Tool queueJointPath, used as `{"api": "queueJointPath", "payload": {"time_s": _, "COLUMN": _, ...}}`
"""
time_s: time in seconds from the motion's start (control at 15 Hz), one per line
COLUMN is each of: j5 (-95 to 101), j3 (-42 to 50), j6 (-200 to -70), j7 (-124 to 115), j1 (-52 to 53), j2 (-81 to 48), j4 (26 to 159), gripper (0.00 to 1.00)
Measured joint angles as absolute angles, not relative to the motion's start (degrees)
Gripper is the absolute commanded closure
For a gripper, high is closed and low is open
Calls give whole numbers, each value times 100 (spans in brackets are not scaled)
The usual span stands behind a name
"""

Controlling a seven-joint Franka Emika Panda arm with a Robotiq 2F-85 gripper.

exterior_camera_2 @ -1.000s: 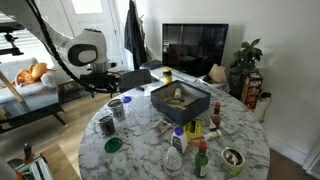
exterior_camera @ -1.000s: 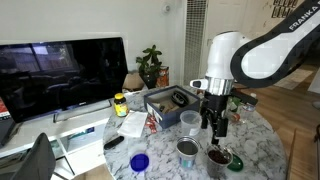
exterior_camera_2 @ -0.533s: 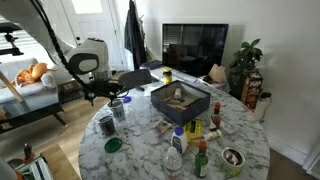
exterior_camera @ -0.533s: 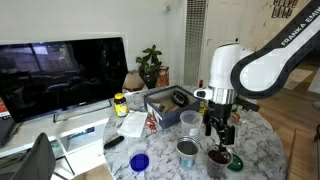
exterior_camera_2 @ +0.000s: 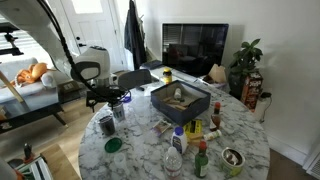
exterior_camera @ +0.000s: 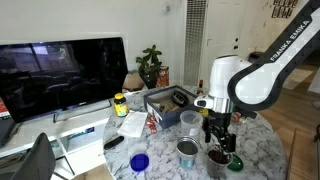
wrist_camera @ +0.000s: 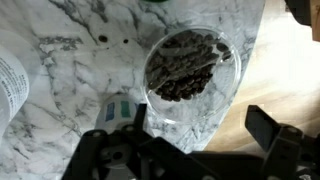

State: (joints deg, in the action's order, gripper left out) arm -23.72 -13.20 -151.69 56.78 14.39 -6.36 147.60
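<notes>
Gripper [exterior_camera: 217, 133], fingers wide apart and holding nothing, has come down lower and now hangs right over the glass bowl of dark bits [wrist_camera: 190, 68], top middle of the wrist view, lined up with it

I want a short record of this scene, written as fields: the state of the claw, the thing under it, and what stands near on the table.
claw: open, holds nothing
position: hovers above the glass cup, no contact visible
glass cup: clear, upright, dark brown pieces inside
surface: marble table, white with grey veins
nearby: metal can beside the cup; blue lid flat on the table, farther off
</notes>
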Motion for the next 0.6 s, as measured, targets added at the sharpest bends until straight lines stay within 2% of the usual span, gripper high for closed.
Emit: {"api": "queueJointPath", "payload": {"time_s": 0.6, "j5": -2351, "j3": -1625, "j6": -15854, "j7": 5810, "j1": 1123, "j2": -991, "j4": 14744, "gripper": 0}}
